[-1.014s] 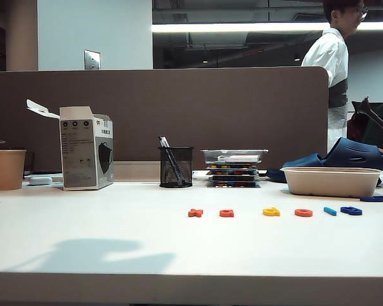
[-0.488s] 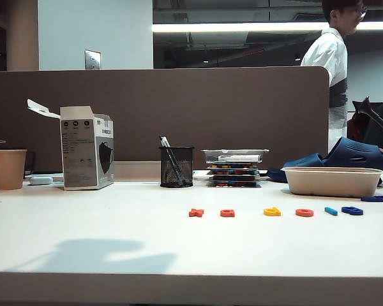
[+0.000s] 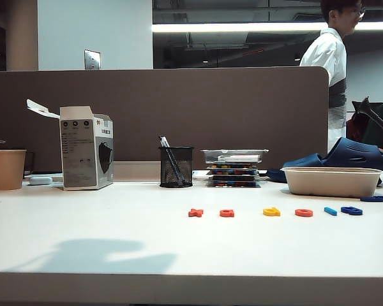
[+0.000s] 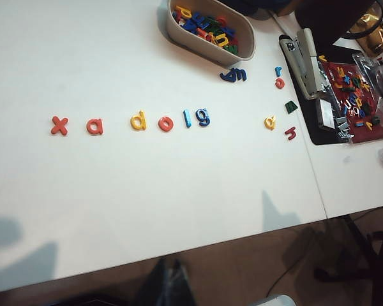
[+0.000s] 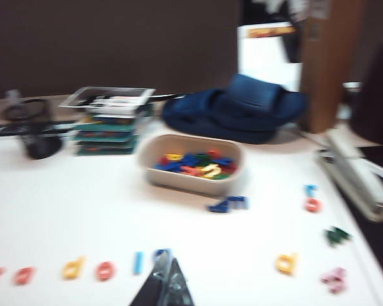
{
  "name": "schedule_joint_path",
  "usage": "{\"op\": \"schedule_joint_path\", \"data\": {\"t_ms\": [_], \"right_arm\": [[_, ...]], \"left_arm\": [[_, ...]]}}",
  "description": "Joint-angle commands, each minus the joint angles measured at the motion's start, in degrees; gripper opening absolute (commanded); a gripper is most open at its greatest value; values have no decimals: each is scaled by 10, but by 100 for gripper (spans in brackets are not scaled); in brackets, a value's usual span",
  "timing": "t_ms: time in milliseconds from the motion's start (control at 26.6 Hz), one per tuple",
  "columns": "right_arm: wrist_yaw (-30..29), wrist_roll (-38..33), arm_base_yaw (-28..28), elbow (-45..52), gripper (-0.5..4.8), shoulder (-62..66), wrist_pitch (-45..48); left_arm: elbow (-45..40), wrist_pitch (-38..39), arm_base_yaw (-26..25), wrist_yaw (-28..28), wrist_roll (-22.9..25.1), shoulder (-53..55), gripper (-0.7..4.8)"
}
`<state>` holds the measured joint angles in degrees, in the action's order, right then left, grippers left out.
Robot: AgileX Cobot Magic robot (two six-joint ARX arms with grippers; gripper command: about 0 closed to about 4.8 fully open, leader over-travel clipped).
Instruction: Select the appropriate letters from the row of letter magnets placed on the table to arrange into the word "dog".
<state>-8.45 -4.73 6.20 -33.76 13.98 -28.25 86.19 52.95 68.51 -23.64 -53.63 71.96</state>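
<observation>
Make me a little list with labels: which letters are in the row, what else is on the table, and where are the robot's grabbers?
row of letters: red x, red a, yellow d, red o, light blue l, dark blue g
tub: full of mixed letters
also on table: paper cup, pen pot
left gripper: high above the table's near edge, looks shut
right gripper: shut, empty, near the g

Exterior: low, level, near table edge. Left wrist: high, steep downward. Right wrist: low oblique. All share letter row.
</observation>
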Motion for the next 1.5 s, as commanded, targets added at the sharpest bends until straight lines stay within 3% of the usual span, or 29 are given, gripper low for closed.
{"op": "schedule_joint_path", "data": {"t_ms": [38, 225, 413, 863, 1051, 1201, 1351, 1501], "right_arm": [[-47, 1, -2, -55, -7, 73, -19], [-55, -13, -24, -138, -7, 190, -50], [-54, -13, -85, -231, -7, 344, -66], [-52, -51, -180, -305, -3, 557, -65], [-16, -63, -217, -323, 58, 638, -62], [-2, -74, -235, -337, 68, 692, -60], [-2, -93, -246, -353, 165, 747, -57], [20, -108, -267, -372, 172, 796, -50]], "left_arm": [[2, -3, 0, -4, 1, -2, -5], [2, -3, 0, -4, 1, -2, -5], [2, -3, 0, -4, 1, -2, -5], [2, -3, 0, -4, 1, -2, -5], [2, -3, 0, -4, 1, -2, -5], [1, -3, 0, -4, 1, -2, -5], [1, -3, 0, -4, 1, -2, -5], [1, -3, 0, -4, 1, -2, -5]]}}
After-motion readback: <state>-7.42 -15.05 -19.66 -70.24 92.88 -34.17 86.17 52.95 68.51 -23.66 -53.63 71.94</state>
